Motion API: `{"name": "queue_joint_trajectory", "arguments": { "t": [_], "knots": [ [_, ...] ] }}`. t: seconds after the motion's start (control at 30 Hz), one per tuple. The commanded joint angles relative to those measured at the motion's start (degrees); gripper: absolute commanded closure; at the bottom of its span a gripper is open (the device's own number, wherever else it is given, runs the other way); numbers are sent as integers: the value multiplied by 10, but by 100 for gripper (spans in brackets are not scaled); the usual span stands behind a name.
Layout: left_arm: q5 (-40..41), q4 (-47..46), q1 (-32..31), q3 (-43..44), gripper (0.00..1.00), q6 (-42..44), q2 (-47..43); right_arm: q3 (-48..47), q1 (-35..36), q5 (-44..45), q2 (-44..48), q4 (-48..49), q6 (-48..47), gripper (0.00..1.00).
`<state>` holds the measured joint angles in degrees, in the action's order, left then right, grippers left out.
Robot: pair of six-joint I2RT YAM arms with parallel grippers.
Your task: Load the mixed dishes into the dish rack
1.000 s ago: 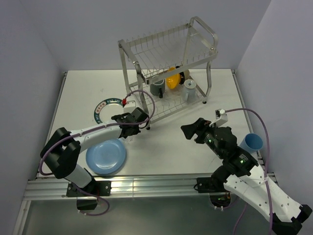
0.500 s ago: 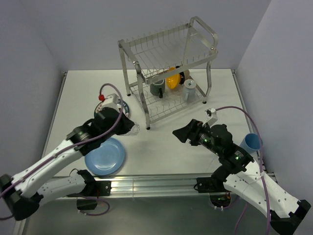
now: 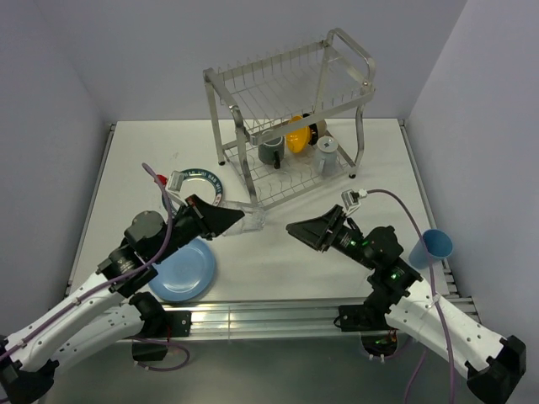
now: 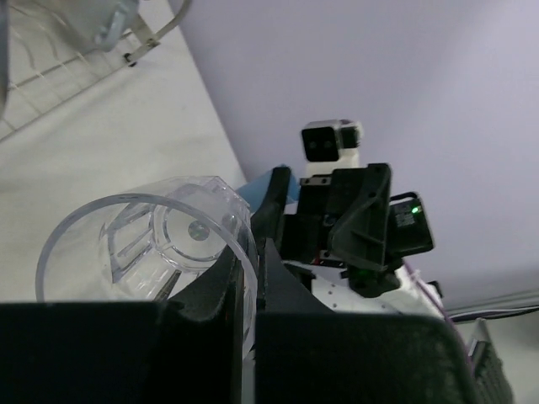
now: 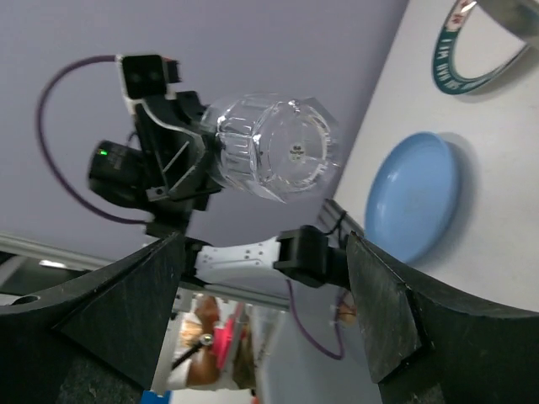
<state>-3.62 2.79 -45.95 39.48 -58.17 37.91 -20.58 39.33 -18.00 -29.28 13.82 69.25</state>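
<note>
My left gripper (image 3: 229, 220) is shut on the rim of the clear glass (image 3: 249, 222) and holds it on its side above the table, mouth toward the wrist camera (image 4: 143, 244). My right gripper (image 3: 305, 231) is open and empty, pointing left at the glass, a short gap away. In the right wrist view the glass (image 5: 271, 151) hangs beyond my open fingers (image 5: 383, 307). The dish rack (image 3: 286, 101) stands at the back. Its lower shelf holds a dark mug (image 3: 271, 150), a yellow bowl (image 3: 296, 135) and a pale grey-blue mug (image 3: 327, 151).
A light blue plate (image 3: 181, 271) lies at the front left. A white plate with a green rim (image 3: 199, 178) lies behind it, partly hidden by my left arm. A blue cup (image 3: 434, 246) stands upright at the right edge.
My left arm has lifted the glass off the table and swung it right toward the middle. My right gripper has moved left toward it, jaws open.
</note>
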Motion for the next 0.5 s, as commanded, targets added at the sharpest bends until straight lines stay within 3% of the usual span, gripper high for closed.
{"name": "queue_joint_trajectory", "arguments": {
  "t": [0.0, 0.1, 0.23, 0.47],
  "knots": [
    [-25, -203, -2, -34, 100, -72, -5, 26, 31, 71, -5, 133, 78, 15],
    [-10, -273, -14, -59, 100, -78, -1, 14, 117, 192, -16, 127, 76, 14],
    [13, -319, -39, -70, 100, -63, 6, 41, 206, 317, -43, 222, 94, 8],
    [33, -370, -73, -82, 100, -46, 9, 32, 276, 411, -104, 283, 75, 3]
  ]
}}
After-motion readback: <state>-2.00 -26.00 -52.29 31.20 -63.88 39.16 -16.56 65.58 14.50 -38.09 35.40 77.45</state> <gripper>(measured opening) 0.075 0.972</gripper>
